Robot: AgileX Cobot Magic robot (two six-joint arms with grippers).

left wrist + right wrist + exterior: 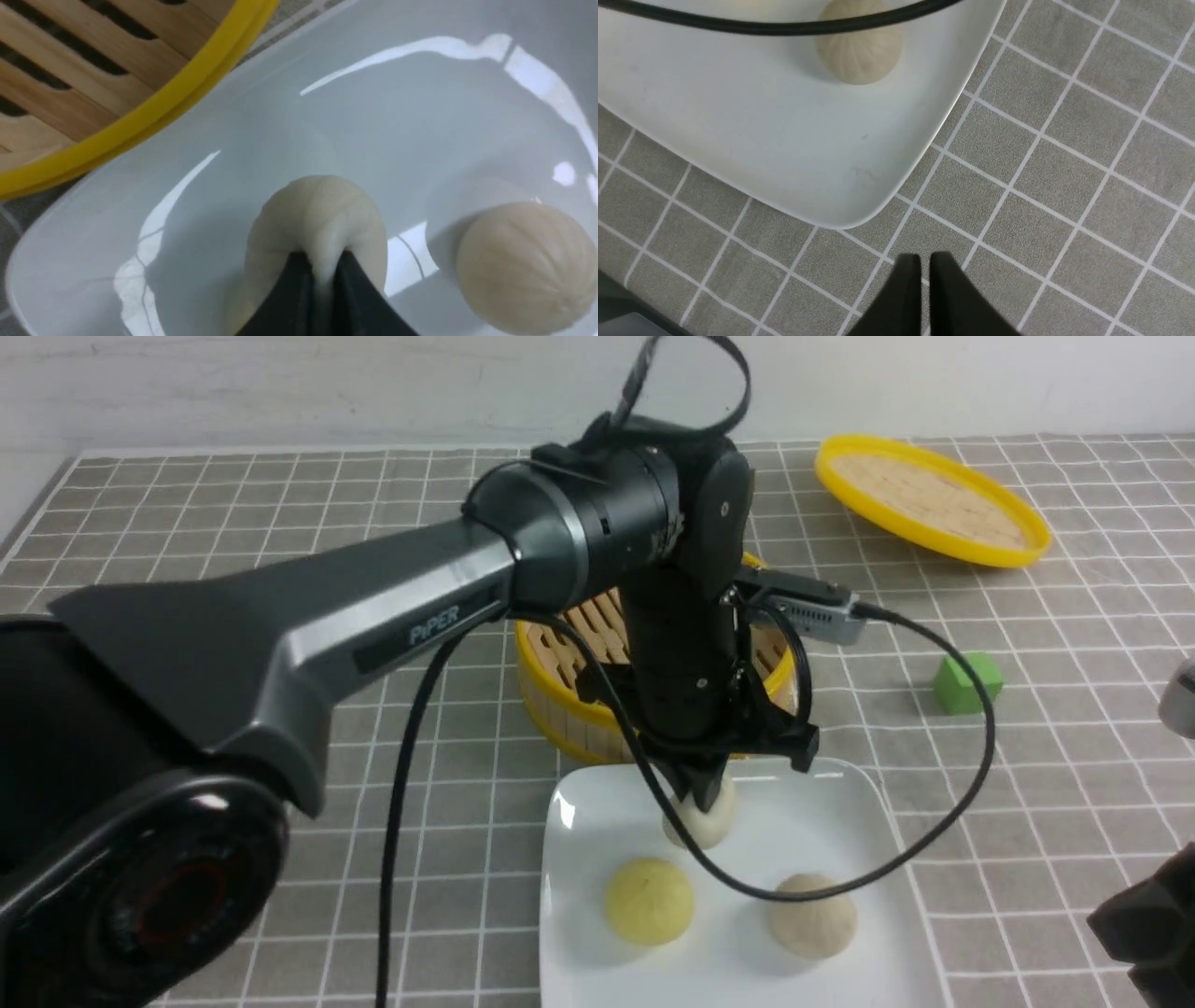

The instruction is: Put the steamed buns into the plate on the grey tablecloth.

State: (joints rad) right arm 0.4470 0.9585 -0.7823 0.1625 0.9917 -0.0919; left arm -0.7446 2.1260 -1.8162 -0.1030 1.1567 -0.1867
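My left gripper (698, 798) points down over the white square plate (569, 821) and is shut on a pale steamed bun (702, 823), pinching a fold of its top. In the left wrist view the black fingertips (299, 280) squeeze that bun (317, 210), which sits low in the plate (373, 130). A second pale steamed bun (812, 917) (523, 266) (859, 51) lies in the plate's near right part. My right gripper (924, 261) hovers over the grey tablecloth (1064, 186) just off a corner of the plate (784, 154), its fingers nearly together and holding nothing.
A brighter yellow bun (649, 901) also lies in the plate. The yellow-rimmed bamboo steamer basket (560, 700) stands right behind the plate, under the left arm. Its flat lid (929, 509) lies at the back right. A green cube (968, 681) sits to the right. A black cable (934, 821) loops over the plate.
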